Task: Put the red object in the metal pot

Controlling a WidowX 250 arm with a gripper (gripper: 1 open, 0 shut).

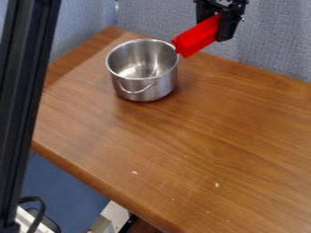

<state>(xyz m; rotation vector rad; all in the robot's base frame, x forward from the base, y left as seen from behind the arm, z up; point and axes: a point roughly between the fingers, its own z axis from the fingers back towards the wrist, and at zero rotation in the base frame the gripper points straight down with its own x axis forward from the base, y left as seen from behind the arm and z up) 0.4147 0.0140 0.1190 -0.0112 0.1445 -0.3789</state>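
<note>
A shiny metal pot (142, 69) stands near the back left of the wooden table (183, 136), open side up and with nothing in it. The red object (195, 38), a bright red elongated block, hangs tilted in the air just right of the pot's rim, its lower end pointing toward the pot. My gripper (220, 25) comes down from the top edge and is shut on the block's upper right end. Most of the arm is out of the frame.
A black post (27, 91) runs down the left side in the foreground. A grey-blue wall (279, 36) stands right behind the table's back edge. The table's front edge drops off to the floor.
</note>
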